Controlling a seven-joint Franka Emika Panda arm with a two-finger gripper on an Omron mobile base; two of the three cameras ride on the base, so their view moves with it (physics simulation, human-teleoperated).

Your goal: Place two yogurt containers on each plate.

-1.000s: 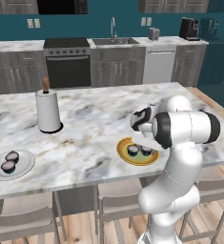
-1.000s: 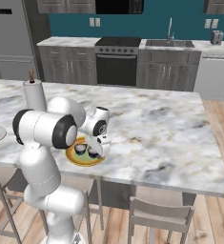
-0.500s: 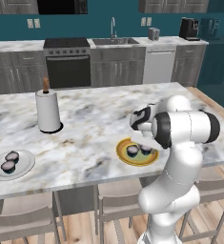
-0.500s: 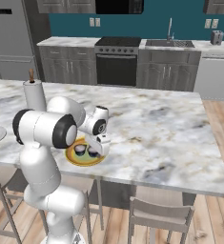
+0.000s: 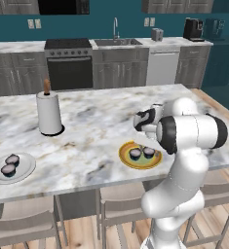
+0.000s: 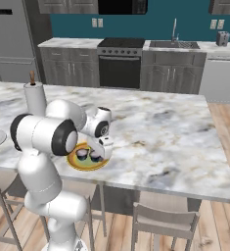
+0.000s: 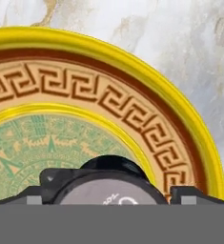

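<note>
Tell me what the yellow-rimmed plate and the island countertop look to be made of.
Yellow-rimmed plate: likely glazed ceramic, given its glossy yellow edge and printed brown key-pattern band around a green centre. Island countertop: looks like polished marble or an imitation, white with grey and tan veining.

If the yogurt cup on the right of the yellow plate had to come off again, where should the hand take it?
Probably by its dark round sides, coming straight down from above. That yogurt cup stands upright on the yellow plate with a second cup close beside it, so the fingers should close across the free sides, not the side toward its neighbour. The hand is right above it.
</note>
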